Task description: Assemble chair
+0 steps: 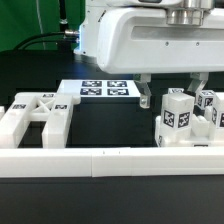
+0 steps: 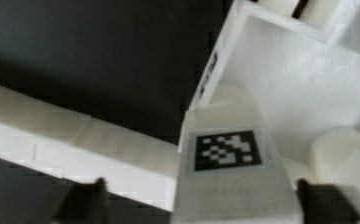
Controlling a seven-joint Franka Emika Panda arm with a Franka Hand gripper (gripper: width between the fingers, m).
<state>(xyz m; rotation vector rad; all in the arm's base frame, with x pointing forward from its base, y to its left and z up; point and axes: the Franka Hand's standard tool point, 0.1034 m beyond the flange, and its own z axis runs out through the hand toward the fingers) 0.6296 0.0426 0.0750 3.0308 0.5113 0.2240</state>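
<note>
Gripper (image 1: 172,92) is lowered, jaws apart and empty, astride the tagged post (image 1: 178,113) at the exterior view's right. X-braced panel (image 1: 40,115) lies lower left. We judge the grasp pending: centre the post between the fingers (image 2: 92,198), then close on flat faces.

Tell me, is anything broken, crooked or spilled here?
Nothing looks broken or spilled. The X-braced panel lies flat by the border rail. The posts stand bunched together at the exterior view's right, and the open pincer straddles the top of one of them.
</note>
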